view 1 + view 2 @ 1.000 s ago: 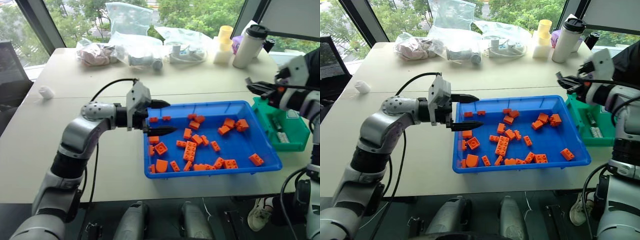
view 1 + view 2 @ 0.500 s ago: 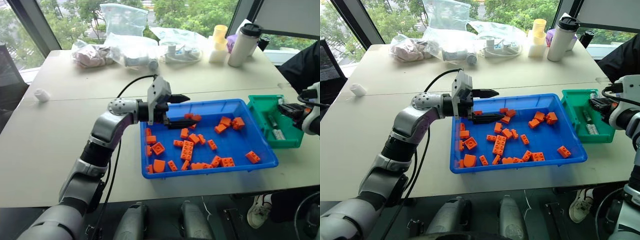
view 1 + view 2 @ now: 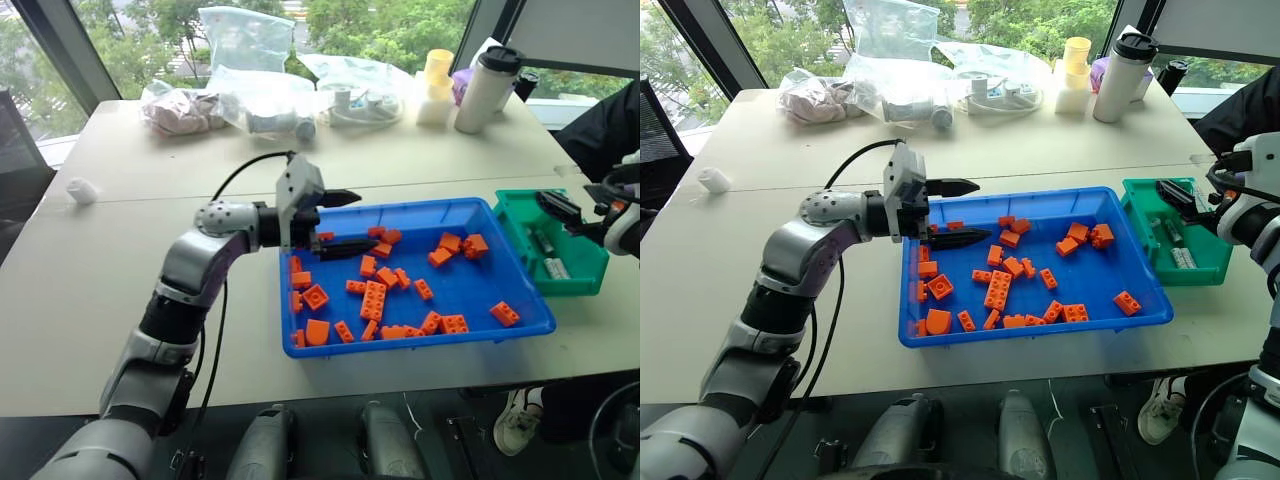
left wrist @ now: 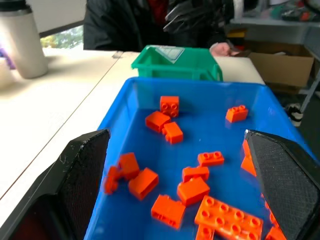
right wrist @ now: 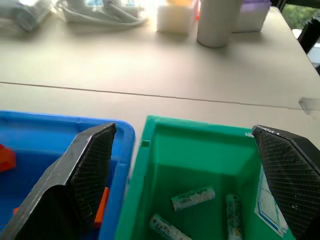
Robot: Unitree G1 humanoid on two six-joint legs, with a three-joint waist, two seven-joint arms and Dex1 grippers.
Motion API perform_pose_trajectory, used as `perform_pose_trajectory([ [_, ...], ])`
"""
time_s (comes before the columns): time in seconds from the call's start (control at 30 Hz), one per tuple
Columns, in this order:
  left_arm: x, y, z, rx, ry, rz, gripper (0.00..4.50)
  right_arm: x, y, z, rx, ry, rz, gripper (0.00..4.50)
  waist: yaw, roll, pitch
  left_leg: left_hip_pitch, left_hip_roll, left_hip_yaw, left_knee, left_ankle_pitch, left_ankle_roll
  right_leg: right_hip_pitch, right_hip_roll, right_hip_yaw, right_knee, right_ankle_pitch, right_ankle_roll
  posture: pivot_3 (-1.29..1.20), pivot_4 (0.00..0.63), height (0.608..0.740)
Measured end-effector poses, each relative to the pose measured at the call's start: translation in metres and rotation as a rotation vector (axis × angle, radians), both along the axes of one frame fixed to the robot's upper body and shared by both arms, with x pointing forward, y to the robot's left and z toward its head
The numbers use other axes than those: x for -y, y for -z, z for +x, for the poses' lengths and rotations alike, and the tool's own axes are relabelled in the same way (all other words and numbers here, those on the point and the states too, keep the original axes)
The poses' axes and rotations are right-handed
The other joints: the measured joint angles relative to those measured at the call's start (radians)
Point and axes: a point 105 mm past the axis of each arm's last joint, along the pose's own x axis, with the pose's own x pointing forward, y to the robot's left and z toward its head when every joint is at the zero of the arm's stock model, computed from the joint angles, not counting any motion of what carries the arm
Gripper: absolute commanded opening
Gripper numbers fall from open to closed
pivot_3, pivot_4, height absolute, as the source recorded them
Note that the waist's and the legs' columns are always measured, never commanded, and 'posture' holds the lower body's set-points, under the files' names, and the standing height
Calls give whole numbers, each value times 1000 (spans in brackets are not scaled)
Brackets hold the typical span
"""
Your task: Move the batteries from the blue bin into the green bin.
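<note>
Main risk as I see it: my left claw [image 3: 952, 212] hangs spread wide and empty over the far-left corner of the blue bin [image 3: 1120, 216], and everything I can see under it is orange bricks [image 3: 997, 293]. I can't pick out a single silvery cylinder among them, so a blind close there likely grabs a brick, or shoves bricks around and buries any battery that's hidden underneath. Second risk: my right claw [image 5: 185, 165] sits released, holding nothing, right over the green bin [image 5: 200, 150]; moving off low could clip the rim and skid the bin along the desk [image 3: 100, 260], since it's light plastic and only butts against the blue bin's side. The batteries [image 5: 193, 198] I can see are small, grey, metallic cylinders with printed wraps, at least three lying flat and loose on the green bin's floor, at different angles, not stacked. They're round and smooth, so I'd expect them to roll if the bin gets knocked. Whether any remain in the blue bin I can't tell.
</note>
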Motion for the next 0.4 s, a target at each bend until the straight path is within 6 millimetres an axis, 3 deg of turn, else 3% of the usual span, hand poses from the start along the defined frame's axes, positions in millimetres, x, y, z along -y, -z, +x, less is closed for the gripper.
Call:
perform_pose_trajectory([
  [0.13, -47, 7, -6, -56, -192, 19, 4500, -29, 13, -27, -41, -188, 20, 4460, 2, 0, 0, 0, -1, 0, 1, 0, 0, 1, -1, 0, -1, 0, 0, 0, 150, 740],
  [0.23, -65, 8, -25, -88, -232, 71, 4500, -43, 15, -53, -107, -319, 65, 4460, 11, 0, 0, 0, -1, -1, 1, 0, 0, 3, -2, -1, -1, 0, 0, 0, 150, 740],
  [0.4, -76, 0, -44, -116, -225, 121, 4500, -48, 18, -71, -222, -400, 55, 4460, 18, 0, 0, 4, -1, -1, 2, -1, 1, 8, -1, -1, -2, 0, 0, 0, 150, 740],
])
